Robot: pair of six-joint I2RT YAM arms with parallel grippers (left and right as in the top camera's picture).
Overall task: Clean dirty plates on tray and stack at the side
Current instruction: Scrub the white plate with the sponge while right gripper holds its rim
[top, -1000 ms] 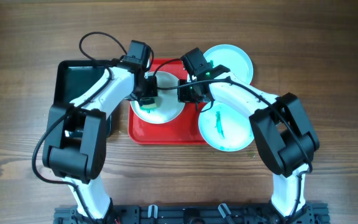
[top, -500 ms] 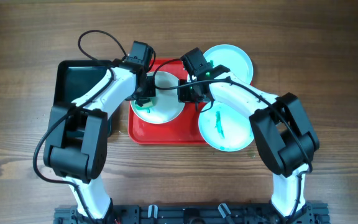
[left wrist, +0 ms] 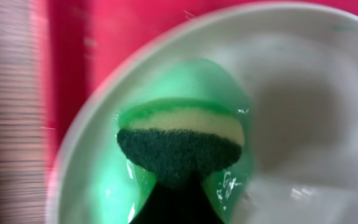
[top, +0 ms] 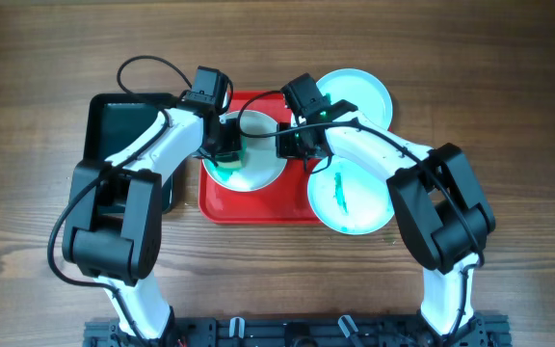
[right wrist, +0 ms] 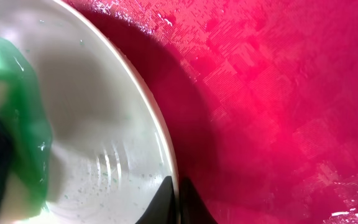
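A white plate (top: 253, 162) with a teal-green smear lies on the red tray (top: 258, 204). My left gripper (top: 227, 146) is shut on a green sponge (left wrist: 179, 144) that presses on the plate's left inside (left wrist: 303, 106). My right gripper (top: 291, 145) is shut on the white plate's right rim (right wrist: 160, 155), over the tray (right wrist: 278, 93). A pale turquoise plate (top: 353, 198) with a green smear overhangs the tray's right edge. Another turquoise plate (top: 366, 96) lies on the table behind it.
A dark green tray (top: 114, 125) stands left of the red tray, under my left arm. Wooden table (top: 509, 116) surrounds everything. Cables loop above both wrists.
My left gripper with the sponge is in about the same place on the white plate. The right gripper holds the rim still.
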